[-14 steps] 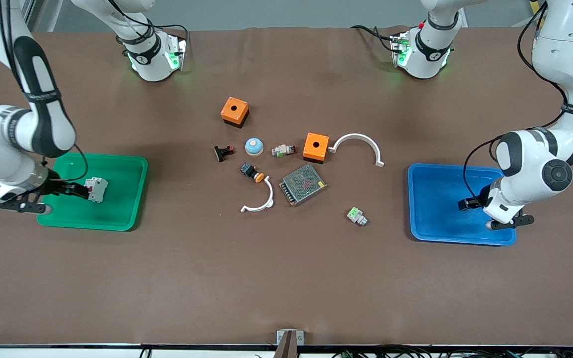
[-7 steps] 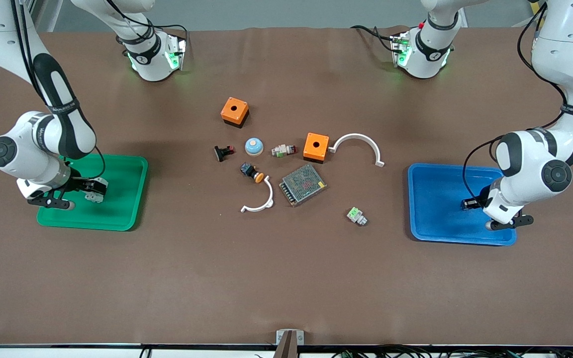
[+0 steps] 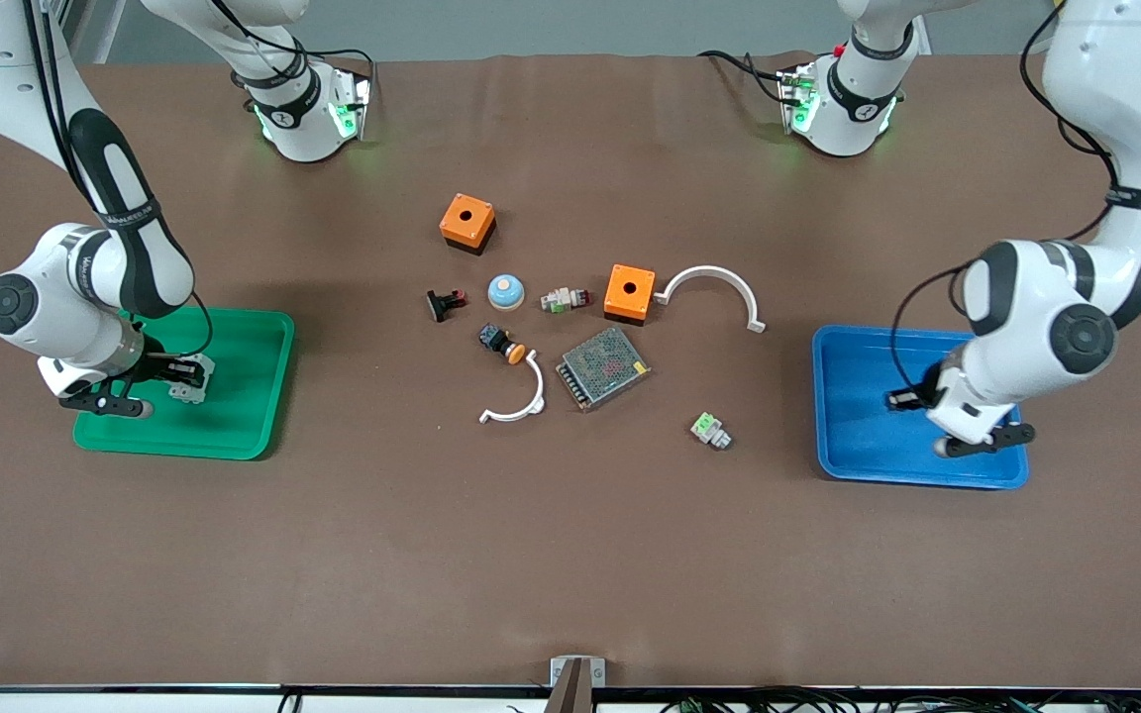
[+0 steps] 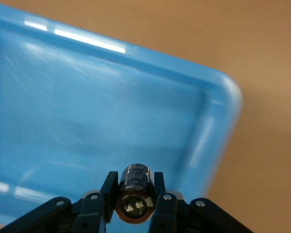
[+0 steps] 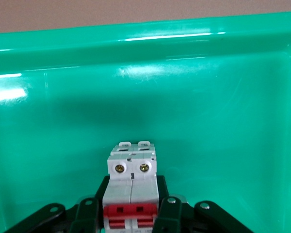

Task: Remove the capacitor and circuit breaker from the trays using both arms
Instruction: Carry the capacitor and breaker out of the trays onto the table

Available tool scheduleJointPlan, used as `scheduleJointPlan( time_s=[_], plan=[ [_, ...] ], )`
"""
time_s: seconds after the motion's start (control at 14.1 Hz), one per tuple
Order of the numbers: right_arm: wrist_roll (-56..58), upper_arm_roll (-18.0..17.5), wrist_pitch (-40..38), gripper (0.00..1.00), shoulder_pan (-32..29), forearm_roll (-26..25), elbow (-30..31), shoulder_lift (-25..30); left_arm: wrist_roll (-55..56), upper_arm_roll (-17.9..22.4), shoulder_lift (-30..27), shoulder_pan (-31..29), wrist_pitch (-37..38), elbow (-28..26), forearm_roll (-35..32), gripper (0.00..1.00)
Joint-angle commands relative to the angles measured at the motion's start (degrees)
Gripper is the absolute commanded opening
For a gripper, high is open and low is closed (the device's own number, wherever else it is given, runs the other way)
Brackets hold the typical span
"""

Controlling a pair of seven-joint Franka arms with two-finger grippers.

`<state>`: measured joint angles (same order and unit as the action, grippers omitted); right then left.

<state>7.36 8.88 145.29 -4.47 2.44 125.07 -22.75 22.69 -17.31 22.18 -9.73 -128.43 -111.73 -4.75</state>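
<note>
My left gripper (image 3: 899,399) is shut on the capacitor (image 4: 136,175), a tiny black cylinder with a shiny end. It holds it well above the blue tray (image 3: 863,366), near the tray's corner in the left wrist view (image 4: 87,121). My right gripper (image 3: 192,376) is shut on the breaker (image 5: 131,167), a white block with red levers. It holds the breaker (image 3: 190,390) low over the green tray (image 3: 244,396), whose floor and wall fill the right wrist view (image 5: 208,121). I cannot tell whether the breaker touches its tray.
Between the trays lie two orange boxes (image 3: 466,222) (image 3: 629,292), two white arcs (image 3: 714,287) (image 3: 516,396), a metal mesh box (image 3: 603,367), a blue-domed button (image 3: 506,291), a black-and-red switch (image 3: 446,302), an orange-capped button (image 3: 502,344) and two white-and-green connectors (image 3: 564,298) (image 3: 710,430).
My left gripper has lifted the capacitor off the floor of the blue tray. My right arm has come down over the green tray, the breaker now in its grip.
</note>
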Motion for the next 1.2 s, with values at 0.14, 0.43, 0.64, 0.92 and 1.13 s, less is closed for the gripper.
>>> scheduleJointPlan(
  time_s=[0.14,0.43,0.64,0.92,1.13],
  plan=[
    [1.17,-0.88,-13.15,0.00,3.74,1.07,-6.13,3.76,18.31,-3.08,0.75,9.70,0.73,-1.65,-0.96,0.01],
    [-5.76,-1.67,-17.06,0.00,13.93,6.06,-8.26,4.91,25.99,-3.08,4.18,15.18,-0.94,-1.91,-1.05,0.01],
    [-18.57,-1.67,-15.66,0.00,23.77,9.68,-8.61,4.38,30.29,-2.99,6.20,17.72,-3.74,-2.26,-1.05,0.01],
    [-33.70,-1.58,-8.64,0.00,35.64,9.60,-9.66,0.70,33.20,-2.90,9.27,18.96,-7.87,-2.35,-1.05,0.09],
    [-40.56,-1.41,-6.78,0.00,41.01,8.90,-13.35,-4.47,34.88,-2.73,9.38,19.23,-8.33,-2.09,-1.05,0.67]
  ],
)
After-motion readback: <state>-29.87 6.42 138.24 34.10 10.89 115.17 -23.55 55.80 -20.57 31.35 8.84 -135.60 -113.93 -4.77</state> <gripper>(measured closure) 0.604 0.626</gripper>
